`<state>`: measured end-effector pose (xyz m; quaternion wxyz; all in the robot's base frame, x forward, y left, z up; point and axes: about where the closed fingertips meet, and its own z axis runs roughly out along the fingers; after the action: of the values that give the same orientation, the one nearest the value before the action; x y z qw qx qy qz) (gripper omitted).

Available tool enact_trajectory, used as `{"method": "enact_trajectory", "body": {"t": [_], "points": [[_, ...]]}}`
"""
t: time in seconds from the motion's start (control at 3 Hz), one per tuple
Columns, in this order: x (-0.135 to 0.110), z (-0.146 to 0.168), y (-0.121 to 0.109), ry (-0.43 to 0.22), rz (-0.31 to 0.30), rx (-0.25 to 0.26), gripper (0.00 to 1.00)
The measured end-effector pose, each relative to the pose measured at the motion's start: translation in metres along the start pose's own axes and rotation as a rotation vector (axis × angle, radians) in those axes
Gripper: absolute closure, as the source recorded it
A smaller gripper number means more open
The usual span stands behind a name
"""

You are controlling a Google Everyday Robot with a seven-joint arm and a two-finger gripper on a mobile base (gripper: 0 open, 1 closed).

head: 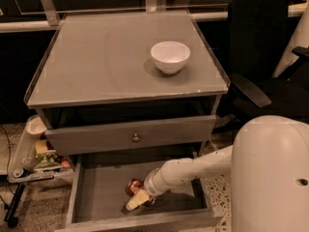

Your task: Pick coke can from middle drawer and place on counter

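Your gripper point(137, 199) is down in the open middle drawer point(94, 192), below the front edge of the counter point(106, 62) and just left of its middle, right against the coke can point(133, 184). Whether it has closed on the can cannot be told from here. If the hold is shallow, the can could slip and roll across the drawer floor as you lift, or a steep lift could knock it against the closed drawer front point(135, 135) above.
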<state>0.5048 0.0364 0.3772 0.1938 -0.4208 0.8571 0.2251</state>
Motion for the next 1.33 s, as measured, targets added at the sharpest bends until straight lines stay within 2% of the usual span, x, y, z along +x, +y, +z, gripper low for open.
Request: {"method": "enact_trajectory", "body": {"t": [0.33,0.67,1.33], "points": [[0.0072,0.0089,-0.0013,-0.004,0.006,0.009,0.00],[0.0069,0.0090,-0.0014,-0.005,0.006,0.010,0.19],[0.0069,0.0090,-0.0014,-0.005,0.006,0.010,0.65]]}}
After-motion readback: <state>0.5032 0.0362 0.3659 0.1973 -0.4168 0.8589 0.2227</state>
